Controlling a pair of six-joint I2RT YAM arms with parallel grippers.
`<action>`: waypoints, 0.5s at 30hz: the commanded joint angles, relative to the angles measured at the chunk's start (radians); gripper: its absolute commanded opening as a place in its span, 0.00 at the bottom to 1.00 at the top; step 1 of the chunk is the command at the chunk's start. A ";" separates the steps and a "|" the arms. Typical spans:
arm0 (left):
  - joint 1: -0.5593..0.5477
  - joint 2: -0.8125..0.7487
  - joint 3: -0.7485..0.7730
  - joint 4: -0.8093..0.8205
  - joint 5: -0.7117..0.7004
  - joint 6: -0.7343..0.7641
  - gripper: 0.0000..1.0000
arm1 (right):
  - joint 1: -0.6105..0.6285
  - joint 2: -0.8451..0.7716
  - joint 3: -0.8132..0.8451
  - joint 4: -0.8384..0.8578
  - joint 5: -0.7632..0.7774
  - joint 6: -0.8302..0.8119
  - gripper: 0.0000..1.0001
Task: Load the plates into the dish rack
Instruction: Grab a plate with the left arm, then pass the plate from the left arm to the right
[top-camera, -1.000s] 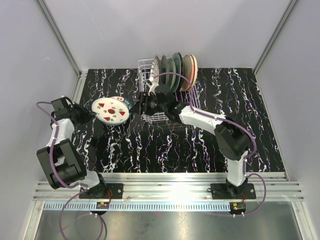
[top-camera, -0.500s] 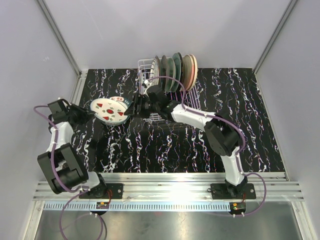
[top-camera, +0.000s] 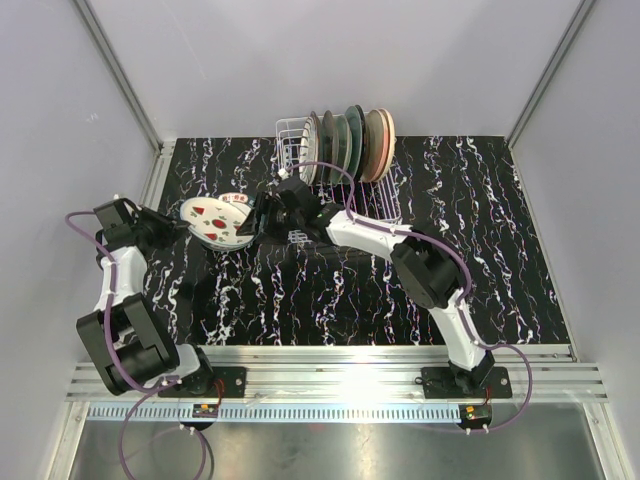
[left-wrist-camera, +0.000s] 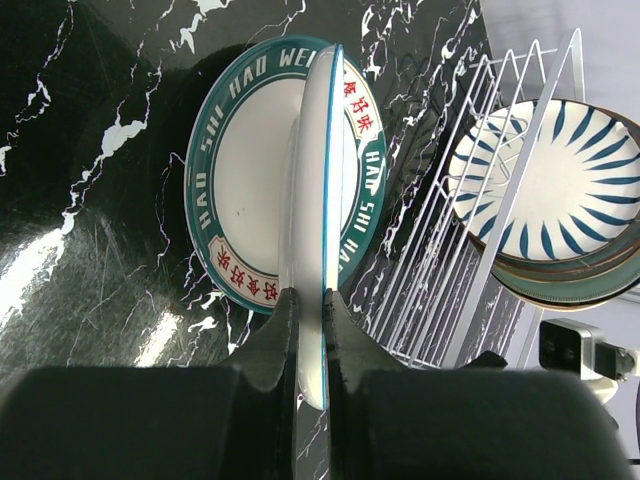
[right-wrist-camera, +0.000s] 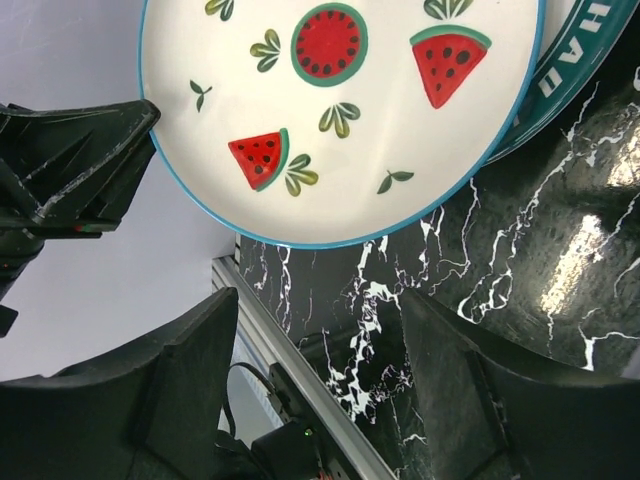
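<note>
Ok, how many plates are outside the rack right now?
2. The watermelon plate is gripped at its rim by the left gripper; a teal-rimmed plate lies on the table beneath it. Others may hide underneath.

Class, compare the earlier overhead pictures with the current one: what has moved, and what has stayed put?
The right tool, open, reached left from the rack's front toward the watermelon plate. The left tool kept its grip on that plate, raising it slightly. The rack and its plates stayed as they were.
</note>
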 joint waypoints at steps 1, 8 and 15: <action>0.005 -0.061 0.008 0.119 0.100 -0.057 0.00 | 0.015 0.022 0.061 -0.026 0.035 0.061 0.74; 0.005 -0.064 -0.003 0.128 0.103 -0.070 0.00 | 0.024 0.043 0.073 -0.066 0.093 0.136 0.78; 0.005 -0.063 -0.009 0.139 0.108 -0.081 0.00 | 0.040 0.069 0.078 -0.064 0.113 0.213 0.79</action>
